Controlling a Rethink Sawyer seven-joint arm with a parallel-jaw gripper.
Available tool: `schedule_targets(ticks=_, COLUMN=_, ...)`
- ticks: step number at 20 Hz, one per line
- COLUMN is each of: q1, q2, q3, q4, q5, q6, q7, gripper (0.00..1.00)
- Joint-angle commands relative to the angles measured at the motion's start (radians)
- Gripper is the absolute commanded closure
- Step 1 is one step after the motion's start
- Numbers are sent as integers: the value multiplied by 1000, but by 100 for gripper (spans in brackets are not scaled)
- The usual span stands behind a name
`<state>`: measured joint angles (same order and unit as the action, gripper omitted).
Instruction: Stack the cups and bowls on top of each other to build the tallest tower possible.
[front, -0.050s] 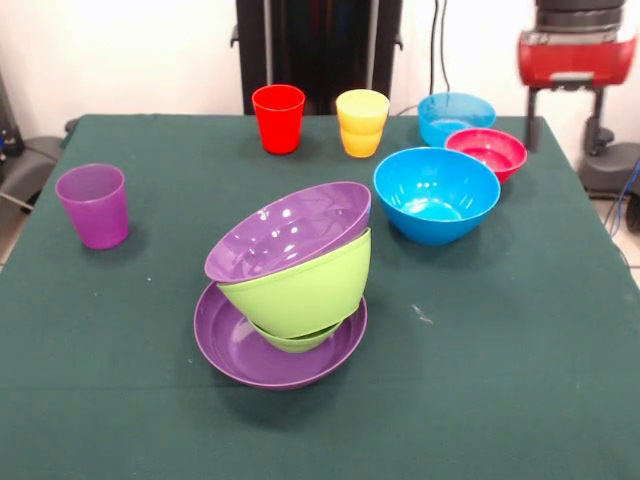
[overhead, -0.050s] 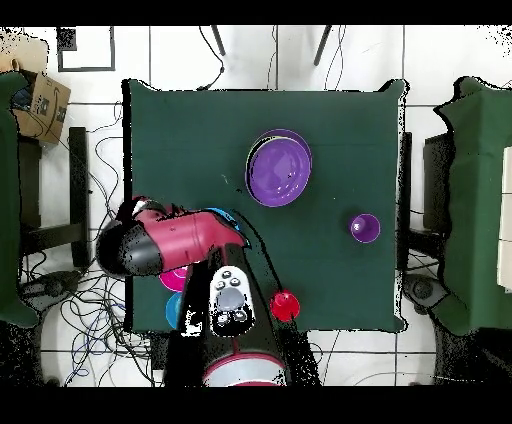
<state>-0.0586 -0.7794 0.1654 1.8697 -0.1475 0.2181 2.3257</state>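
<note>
The tower (front, -0.050s: 290, 290) leans; the blue bowl (front, -0.050s: 436, 194) at its two o'clock should be set down level and centred. The pincer is open and empty.

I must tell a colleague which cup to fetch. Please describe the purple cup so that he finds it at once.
In the front view, start from the tilted heap of bowls in the middle of the green table. Look to its left and slightly farther back: the purple cup stands alone, upright, near the table's left edge. The red cup and yellow-orange cup stand together at the far edge.
</note>
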Motion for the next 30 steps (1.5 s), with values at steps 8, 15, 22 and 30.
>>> schedule_targets(ticks=8, q1=-201, q2=56, q3=-38, q4=239, q5=-150, q6=-187, q7=37, gripper=0)
schedule_targets(ticks=15, q1=-273, q2=160, q3=-97, q4=178, q5=-243, q6=-273, q7=15, gripper=0)
schedule_targets(ticks=22, q1=-178, q2=346, q3=-142, q4=24, q5=-196, q6=-380, q7=64, gripper=0)
schedule_targets(ticks=30, q1=-63, q2=395, q3=-177, q4=-44, q5=-108, q6=-381, q7=92, gripper=0)
